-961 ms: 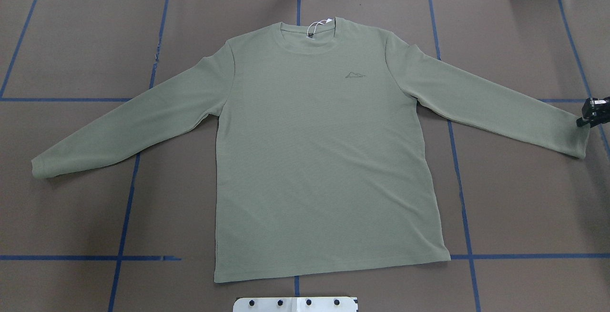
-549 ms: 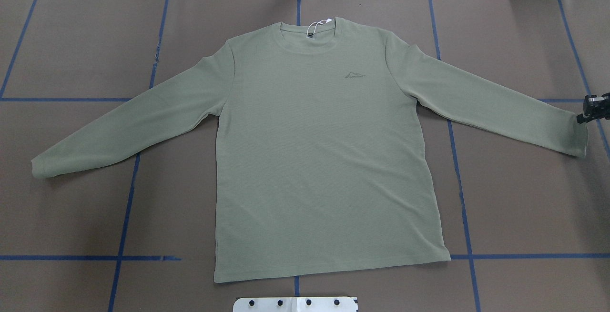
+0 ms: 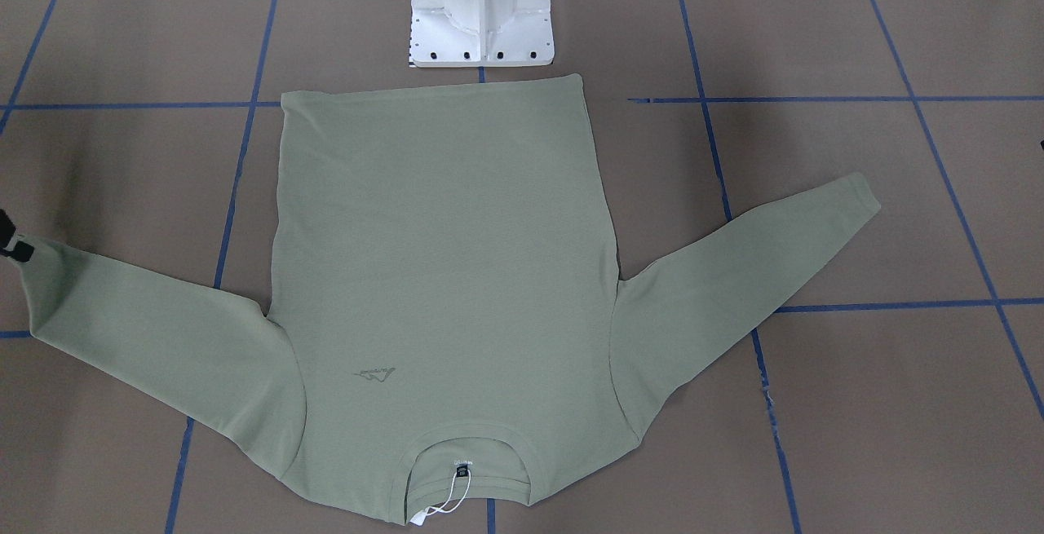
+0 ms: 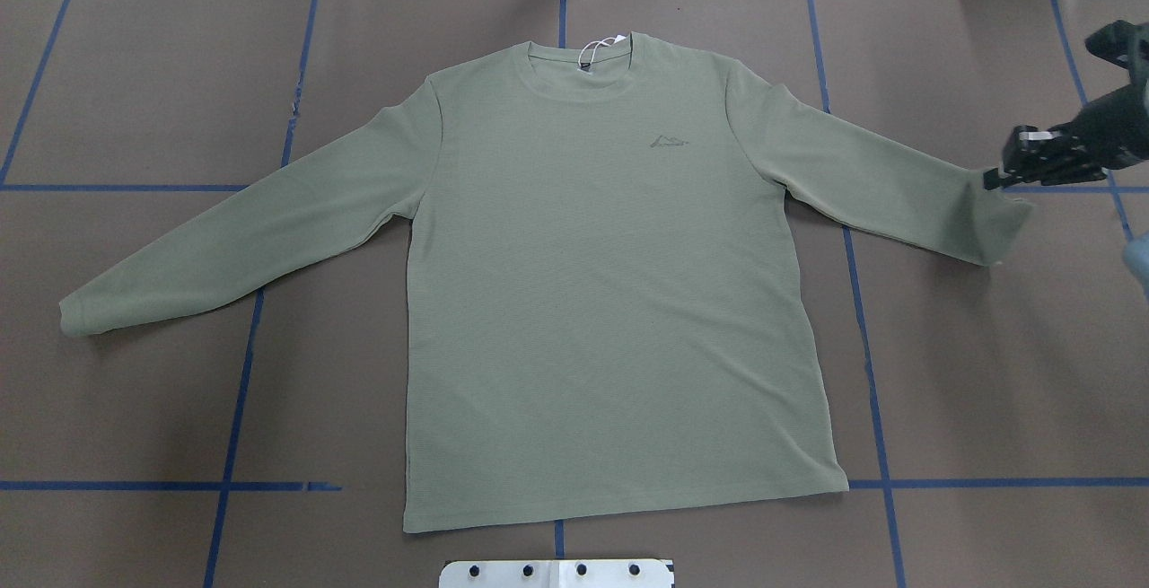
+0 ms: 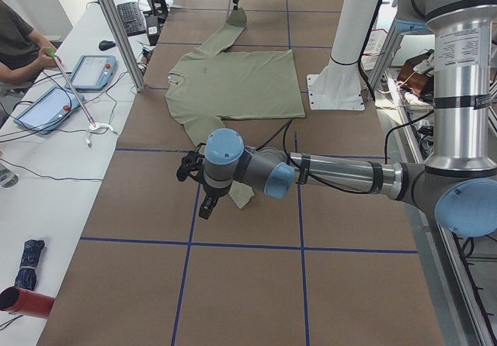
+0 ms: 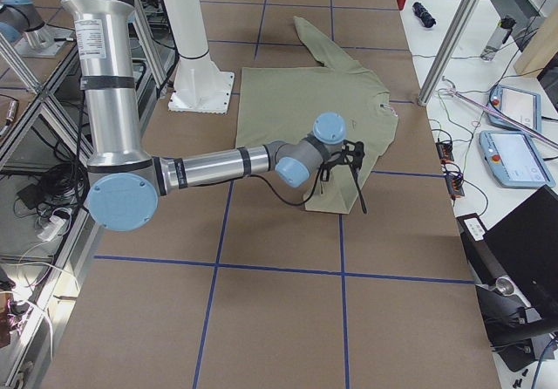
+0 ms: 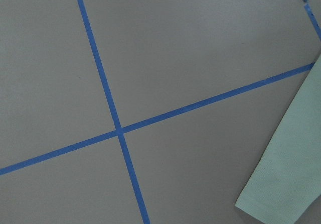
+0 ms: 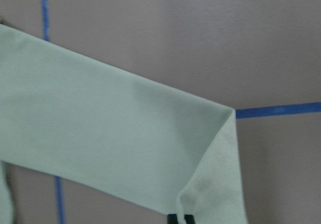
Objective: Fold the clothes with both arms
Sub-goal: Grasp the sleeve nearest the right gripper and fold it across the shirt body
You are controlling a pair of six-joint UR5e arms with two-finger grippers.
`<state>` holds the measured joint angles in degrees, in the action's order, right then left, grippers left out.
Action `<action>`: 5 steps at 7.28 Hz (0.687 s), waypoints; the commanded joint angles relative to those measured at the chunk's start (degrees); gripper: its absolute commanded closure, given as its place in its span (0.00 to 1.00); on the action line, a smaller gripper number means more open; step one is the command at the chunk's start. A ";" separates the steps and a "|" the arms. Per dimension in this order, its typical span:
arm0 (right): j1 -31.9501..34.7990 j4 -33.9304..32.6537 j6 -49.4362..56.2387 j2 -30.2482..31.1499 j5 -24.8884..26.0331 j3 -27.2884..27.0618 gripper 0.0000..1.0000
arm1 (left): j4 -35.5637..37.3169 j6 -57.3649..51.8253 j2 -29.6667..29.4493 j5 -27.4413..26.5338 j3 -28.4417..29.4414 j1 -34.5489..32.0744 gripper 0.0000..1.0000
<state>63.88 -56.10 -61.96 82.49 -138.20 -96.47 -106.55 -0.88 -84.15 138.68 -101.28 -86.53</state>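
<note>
Right pincer [image 4: 995, 179] on shirt [image 4: 610, 301] cuff

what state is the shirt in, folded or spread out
Mostly spread: the shirt lies flat, front up, sleeves out. Only one cuff is lifted and turned over, pinched in the jaws of the right gripper.

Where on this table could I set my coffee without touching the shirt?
The table is bare beside the shirt's body, robot-side of each sleeve, and beyond the sleeves, at far corners. Crowded: the right cuff, pinched by the right gripper, and the left cuff, the left gripper beside it.
</note>
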 commanded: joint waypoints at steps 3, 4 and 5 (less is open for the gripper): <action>-21.66 -17.17 -34.08 -47.66 24.87 13.59 1.00 | 0.03 0.00 0.39 0.54 -0.59 -0.04 0.00; -24.91 -16.33 -34.37 -55.00 28.04 22.29 1.00 | 0.03 0.00 0.31 0.54 -0.67 -0.04 0.00; -27.38 -7.62 -34.63 -57.85 32.17 29.86 1.00 | -0.06 0.00 0.31 0.54 -0.76 -0.04 0.00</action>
<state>40.20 -69.99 -95.50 31.70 -111.26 -76.77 -106.54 -0.87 -83.84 139.22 -101.93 -86.57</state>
